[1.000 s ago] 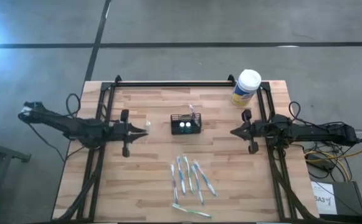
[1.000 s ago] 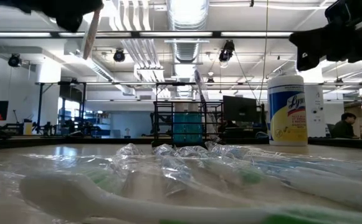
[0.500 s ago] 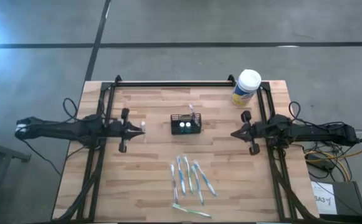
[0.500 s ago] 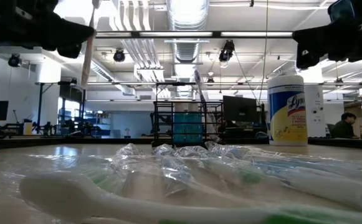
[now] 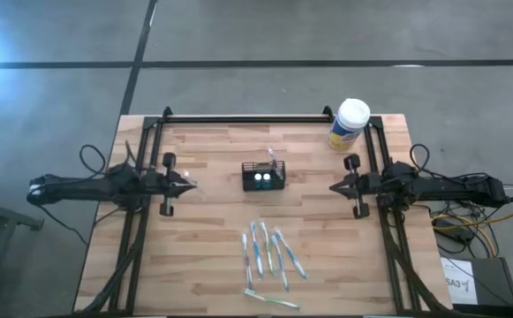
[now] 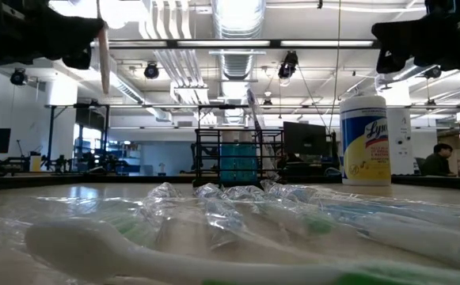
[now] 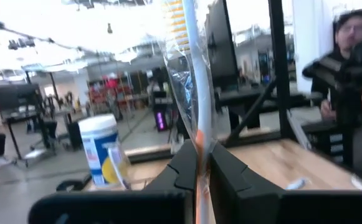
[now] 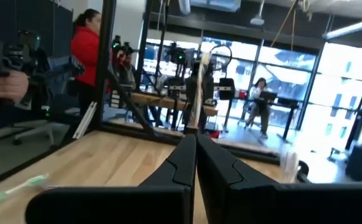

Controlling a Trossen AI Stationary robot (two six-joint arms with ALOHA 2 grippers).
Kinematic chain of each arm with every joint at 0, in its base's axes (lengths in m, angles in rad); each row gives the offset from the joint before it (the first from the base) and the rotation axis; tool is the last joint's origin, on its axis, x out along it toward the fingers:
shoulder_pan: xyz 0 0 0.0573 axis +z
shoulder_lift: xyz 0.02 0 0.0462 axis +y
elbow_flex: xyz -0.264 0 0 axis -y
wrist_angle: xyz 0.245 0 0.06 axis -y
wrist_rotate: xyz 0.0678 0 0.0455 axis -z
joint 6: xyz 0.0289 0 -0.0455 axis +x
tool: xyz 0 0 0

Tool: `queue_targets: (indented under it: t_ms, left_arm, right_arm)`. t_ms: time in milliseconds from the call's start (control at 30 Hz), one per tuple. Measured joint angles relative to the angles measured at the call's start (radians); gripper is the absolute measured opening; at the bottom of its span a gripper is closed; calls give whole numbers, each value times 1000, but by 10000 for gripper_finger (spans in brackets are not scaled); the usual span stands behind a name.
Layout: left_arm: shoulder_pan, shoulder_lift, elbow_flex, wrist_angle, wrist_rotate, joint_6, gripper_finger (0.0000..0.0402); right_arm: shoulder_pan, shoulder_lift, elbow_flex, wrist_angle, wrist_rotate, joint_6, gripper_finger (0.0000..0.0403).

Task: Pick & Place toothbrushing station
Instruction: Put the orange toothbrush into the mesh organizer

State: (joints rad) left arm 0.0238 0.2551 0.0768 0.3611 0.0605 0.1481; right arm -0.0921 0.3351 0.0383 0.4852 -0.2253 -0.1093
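The black slatted caddy stands on the table's middle, with one toothbrush sticking out of it. My left gripper is left of the caddy, above the table, shut on a toothbrush in a clear wrapper. This toothbrush also shows in the low view, near upright. My right gripper hovers right of the caddy; its fingers are shut and empty in the right wrist view. My left gripper pinches the wrapped toothbrush's handle between its two fingers, at an orange stretch of it. The fingers come level from the table's left side and lie across the brush. The brush stands near upright, clear of the table, sticking out above and below the fingers.
Several wrapped toothbrushes lie on the near half of the table, and a green one lies by the near edge. A yellow canister with a white lid stands at the far right. People are in the room beyond the table.
My left gripper has drawn back toward the table's left edge, away from the caddy, still shut on the wrapped toothbrush. The brush has gone from tilted to near upright.
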Motion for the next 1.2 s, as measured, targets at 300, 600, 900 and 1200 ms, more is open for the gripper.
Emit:
queue_targets:
  t_ms: [300, 600, 900, 1200]
  left_arm:
    - [0, -62, -34, 27, 2, -48, 18]
    - [2, 105, 70, 137, -82, -37, 18]
    - [56, 500, 376, 144, -82, -27, 18]
    - [258, 875, 566, 265, 162, -27, 24]
  right_arm:
    - [0, 0, 6, 23, 55, -77, 8]
    - [0, 9, 6, 23, 72, -56, 8]
    - [0, 8, 6, 27, 72, -51, 8]
    - [0, 7, 6, 27, 72, -51, 8]
